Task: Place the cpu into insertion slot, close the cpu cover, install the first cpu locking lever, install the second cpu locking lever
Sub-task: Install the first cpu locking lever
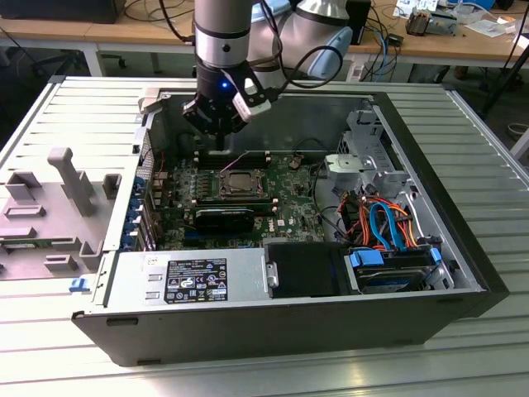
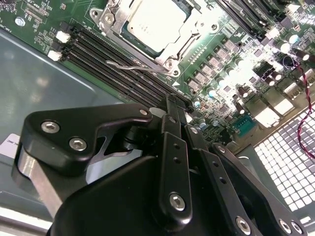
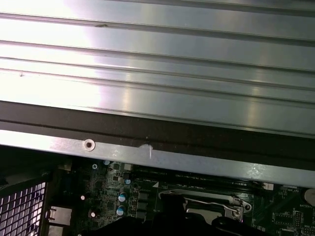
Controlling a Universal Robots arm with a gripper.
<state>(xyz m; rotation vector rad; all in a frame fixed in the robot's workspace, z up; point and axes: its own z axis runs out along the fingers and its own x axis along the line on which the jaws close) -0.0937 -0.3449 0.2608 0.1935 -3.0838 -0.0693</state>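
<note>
The cpu lies flat in its socket on the green motherboard, dull silver top facing up. The cpu cover is down around it as a silver frame. A thin wire locking lever runs along one side of the socket beside the memory slots. My gripper hangs just behind the socket, near the case's back wall, a little above the board. Its black fingers are pressed together with nothing between them.
The open black computer case rests on a ribbed metal table. A power supply, drive bay with blue and orange cables and a grey fixture at the exterior view's left surround the board.
</note>
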